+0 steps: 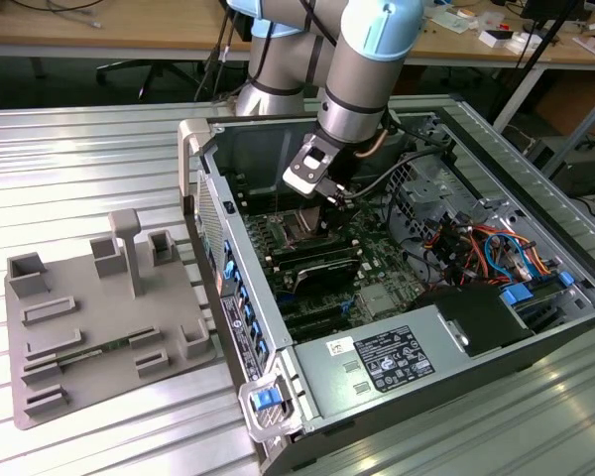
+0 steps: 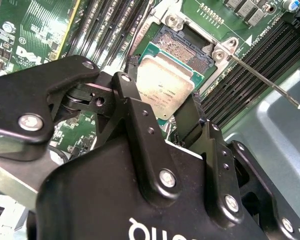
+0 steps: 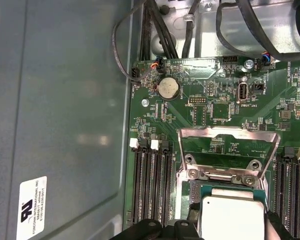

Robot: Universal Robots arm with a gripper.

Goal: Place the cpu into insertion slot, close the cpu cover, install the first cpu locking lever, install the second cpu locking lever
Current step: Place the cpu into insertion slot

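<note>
The task is at placing the cpu in its slot. In the second wrist view the gripper [image 2: 162,107] has its jaws drawn narrow onto opposite edges of the cpu [image 2: 162,82], metal top up. The chip sits over the near part of the insertion slot [image 2: 186,46], whose dark pin field is bare beyond the chip's far edge. I judge the chip not yet seated, though whether it already touches the slot's rim I cannot tell.

In the first wrist view the cpu cover [image 3: 227,132] stands swung open, with the motherboard showing through its window, so closing it is not yet done. One locking lever [image 2: 265,80] sticks out free beside the slot, unlatched; the other I cannot make out. Both levers are left to install.

In the exterior view the arm reaches down into the open computer case [image 1: 240,260] lying on the table [image 1: 79,149].

There is plenty of writing: fine print on the chip's top, a white sticker [image 3: 32,205] on the case wall, a large label [image 1: 382,359] on the power supply, and white lettering across the board.
</note>
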